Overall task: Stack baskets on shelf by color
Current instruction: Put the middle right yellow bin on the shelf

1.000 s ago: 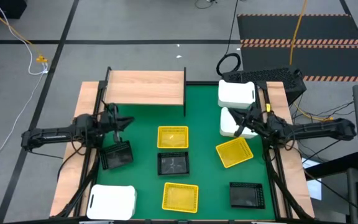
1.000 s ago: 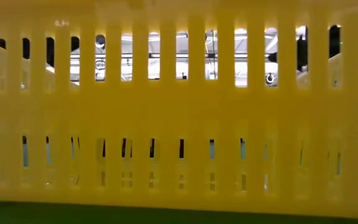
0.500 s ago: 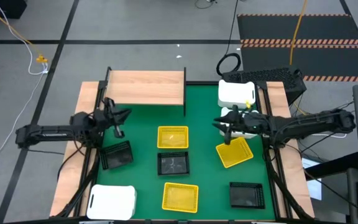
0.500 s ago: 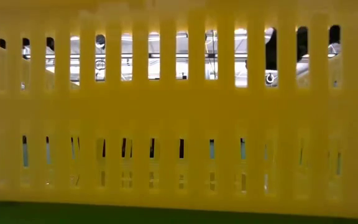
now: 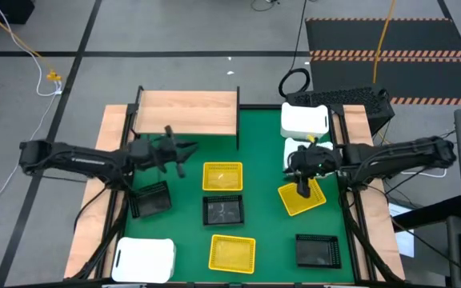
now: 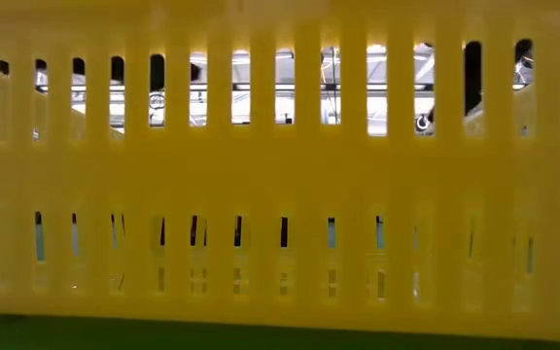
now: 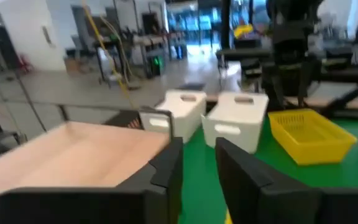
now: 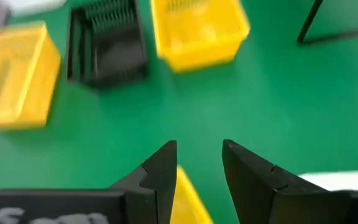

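Right gripper (image 5: 304, 190): fingers parted, empty, poised over tilted yellow basket's (image 5: 302, 197) rim, presumably to grasp it.
Left gripper (image 5: 184, 152): parted, empty, hovering just beside shelf (image 5: 188, 112).
Shelf: bare; no basket stacked yet.

**Green-matted bench carrying nine baskets and a shelf**

The bench (image 5: 110, 128) has light wood edges and a green mat (image 5: 262, 148) over its middle. At the far left stands the shelf (image 5: 187, 113), its top bare. Two white baskets (image 5: 304, 121) sit together at the far right. In the middle lie a yellow basket (image 5: 222, 176) and, just nearer, a black basket (image 5: 223, 210); a tilted yellow basket (image 5: 302, 197) lies to their right. Another black basket (image 5: 150, 200) is at the left. Along the near edge: a white basket (image 5: 144, 260), a yellow basket (image 5: 232, 253), a black basket (image 5: 318, 250).
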### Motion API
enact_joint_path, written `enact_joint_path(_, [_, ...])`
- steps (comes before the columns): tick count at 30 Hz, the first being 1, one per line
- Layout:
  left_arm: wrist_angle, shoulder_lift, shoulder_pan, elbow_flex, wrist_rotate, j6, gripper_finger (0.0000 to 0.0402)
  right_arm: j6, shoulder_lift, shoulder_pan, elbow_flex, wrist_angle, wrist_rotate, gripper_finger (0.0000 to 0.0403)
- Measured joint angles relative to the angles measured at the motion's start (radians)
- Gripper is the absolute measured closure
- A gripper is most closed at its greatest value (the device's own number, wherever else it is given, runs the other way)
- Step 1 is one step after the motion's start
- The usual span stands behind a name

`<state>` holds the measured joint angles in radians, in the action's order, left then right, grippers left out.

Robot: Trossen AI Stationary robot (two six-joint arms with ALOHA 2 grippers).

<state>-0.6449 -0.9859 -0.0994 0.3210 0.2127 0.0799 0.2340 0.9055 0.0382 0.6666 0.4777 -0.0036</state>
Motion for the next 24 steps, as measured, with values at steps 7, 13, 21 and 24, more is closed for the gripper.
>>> enact_joint_path(7, [0.0, -0.24, 0.035, 0.165, -0.001, 0.001, 0.0261, -0.155, 0.059, 0.036, 0.0, 0.054, 0.0, 0.0277])
enact_joint_path(13, [0.0, -0.328, 0.063, 0.278, 0.0, 0.001, 0.0256, -0.254, 0.084, 0.061, 0.001, 0.073, -0.001, 0.0277])
enact_joint_path(21, [0.029, -0.374, 0.129, 0.375, -0.002, 0.111, 0.0256, -0.322, 0.225, 0.082, 0.158, 0.221, 0.003, 0.0277])
enact_joint_path(24, [0.028, -0.382, 0.133, 0.377, 0.003, 0.131, 0.0256, -0.339, 0.27, 0.082, 0.185, 0.237, 0.002, 0.0277])
